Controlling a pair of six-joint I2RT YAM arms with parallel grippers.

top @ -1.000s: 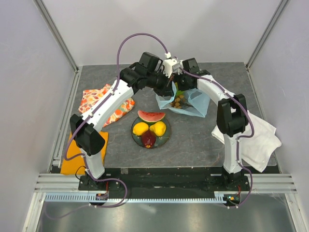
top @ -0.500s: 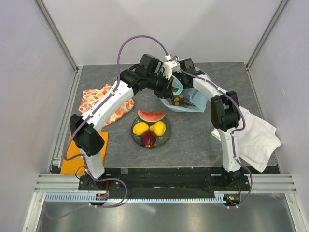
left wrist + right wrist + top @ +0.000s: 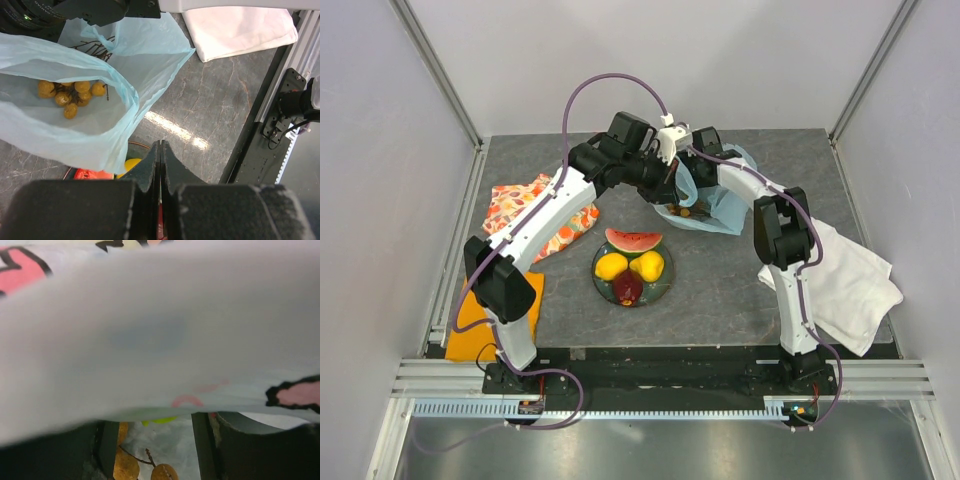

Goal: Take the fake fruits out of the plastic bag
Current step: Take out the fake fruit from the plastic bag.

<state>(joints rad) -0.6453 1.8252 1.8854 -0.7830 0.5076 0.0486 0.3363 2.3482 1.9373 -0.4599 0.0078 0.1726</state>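
Translucent plastic bag [image 3: 160,330] crowds the parted right tool [image 3: 152,440] (left tool [image 3: 160,147] clenched beside its rim), grape bunch [image 3: 70,93] inside.

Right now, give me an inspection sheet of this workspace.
Surface: grey marbled table.
Job's things: bag at the back, mouth open, with grapes and what looks like a green piece inside; two lemons, watermelon and red fruit on the plate.
Clutter: floral cloth and orange pad on the left; white cloth on the right.
Grippers: left gripper shut, beside the bag's rim; right gripper inside the bag, jaws apart.
Cables: purple cables run along both arms.
Surroundings: white walls, metal frame.
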